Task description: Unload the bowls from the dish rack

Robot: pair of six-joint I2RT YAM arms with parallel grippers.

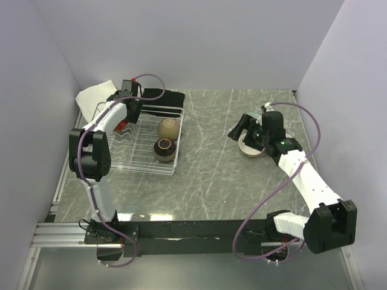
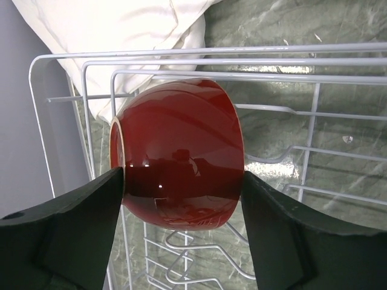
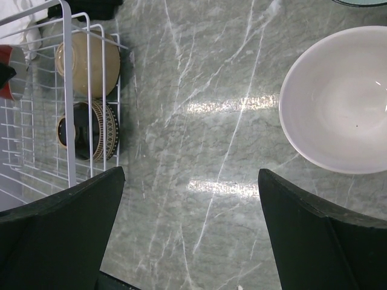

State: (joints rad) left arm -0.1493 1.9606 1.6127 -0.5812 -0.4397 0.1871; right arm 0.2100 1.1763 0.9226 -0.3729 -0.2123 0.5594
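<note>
While the left gripper (image 2: pixel 182 187) sits at the 10 o'clock corner of the dish rack (image 1: pixel 148 171), its fingers (image 2: pixel 78 223) press on opposite sides of the dark red bowl (image 2: pixel 178 130), one at the rim end, one at the foot end. Bowl lies on its side among the tines, mouth toward 3 o'clock in the wrist view; white cloth (image 2: pixel 121 30) just beyond the rack wall. Two more in the rack toward its 3 o'clock side: tan bowl (image 1: pixel 170 127), and dark brown bowl (image 1: pixel 164 148) at its 6 o'clock. Right gripper (image 3: pixel 190 175) hangs over the tabletop (image 1: pixel 217 175) around 2 o'clock, fingers spread wide with nothing between them, a pale bowl (image 3: pixel 338 103) set down just beside it. Step in hand, as I read it: lifting the red bowl clear. Glazed curved surface, likely slick, so the pinch should be firm before any rise. Lift should go straight up until the bowl clears tines and top rail, no sideways drag, since wire could snag the rim or twist the bowl out of the fingers. Only then should it swing toward 3 o'clock and lower gently. Three bowls left to remove.
</note>
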